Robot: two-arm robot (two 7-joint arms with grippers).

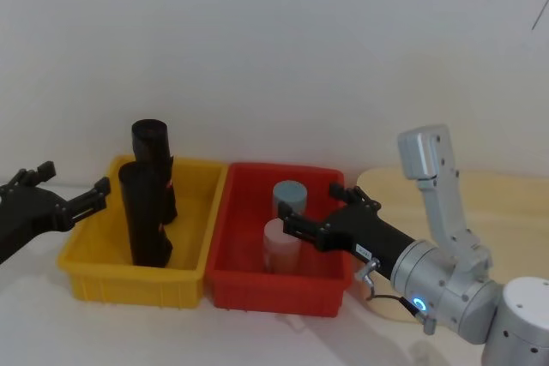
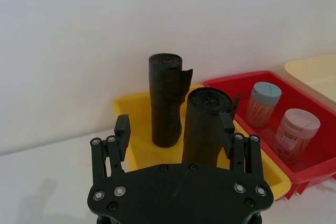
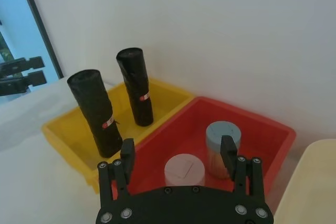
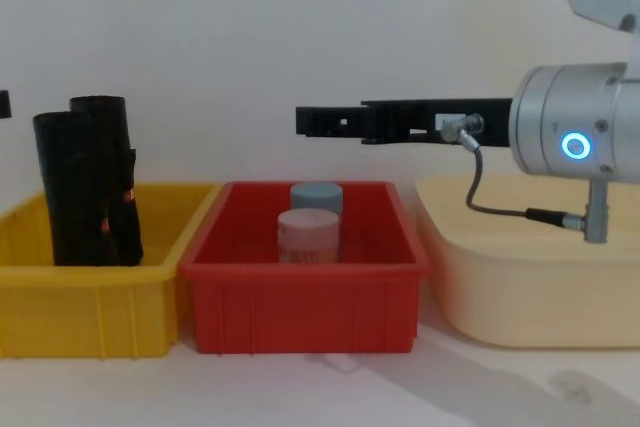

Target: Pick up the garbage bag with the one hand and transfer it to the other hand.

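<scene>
Two black rolls stand upright in the yellow bin (image 1: 86, 267). The garbage bag (image 1: 144, 216) (image 2: 206, 124) is the nearer one; the second roll (image 1: 154, 160) (image 2: 167, 103) stands behind it. In the right wrist view each roll carries a small red-and-white tag. My left gripper (image 1: 73, 182) (image 2: 175, 127) hovers open to the left of the yellow bin, pointing at the garbage bag and apart from it. Open and holding nothing, my right gripper (image 1: 313, 206) (image 3: 177, 148) (image 4: 305, 120) hangs above the red bin (image 1: 232, 276). Its wrist has a blue ring.
Inside the red bin stand a blue-lidded jar (image 1: 290, 197) and a pale pink-lidded jar (image 1: 281, 244). A cream basin (image 4: 520, 287) sits right of the red bin, under my right arm. A white wall rises close behind the bins.
</scene>
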